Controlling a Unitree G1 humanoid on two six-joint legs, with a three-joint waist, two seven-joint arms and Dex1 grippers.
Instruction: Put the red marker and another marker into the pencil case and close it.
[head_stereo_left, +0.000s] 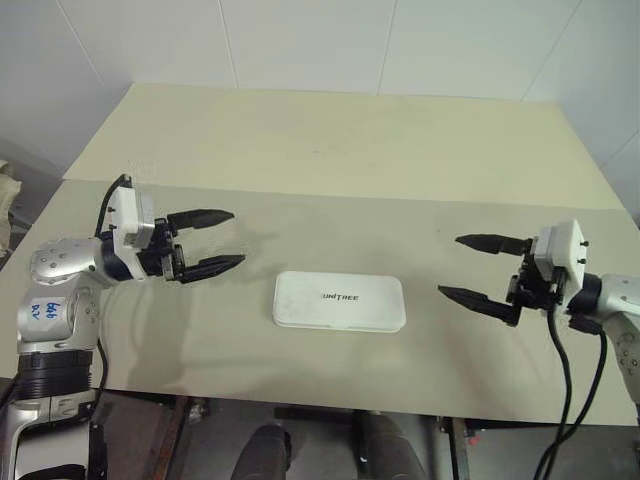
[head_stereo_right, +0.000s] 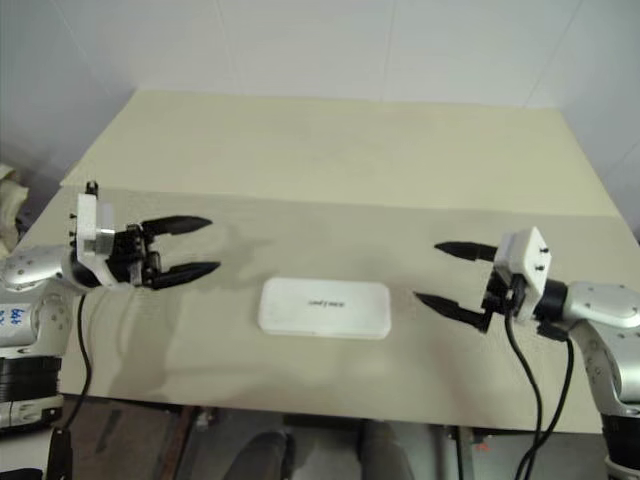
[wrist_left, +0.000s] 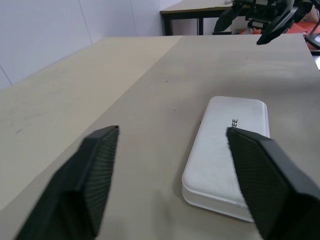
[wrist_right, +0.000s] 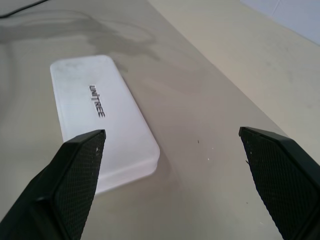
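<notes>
The white pencil case (head_stereo_left: 340, 301) lies flat on the table with its lid down and the dark lettering facing up. The red marker and another marker are hidden from view. My left gripper (head_stereo_left: 237, 237) hovers to the left of the case, open, its fingers pointing toward it and nothing between them. My right gripper (head_stereo_left: 450, 265) hovers to the right of the case, also open and empty, pointing back at it. In the left wrist view the case (wrist_left: 227, 155) lies just past the spread fingers. The right wrist view shows the case (wrist_right: 100, 125) from its other end.
The beige table (head_stereo_left: 300, 150) stretches back to a white wall, with a seam across its middle. Its front edge runs just below the case. The left wrist view shows a dark-framed table (wrist_left: 200, 10) far behind my right gripper (wrist_left: 239, 35).
</notes>
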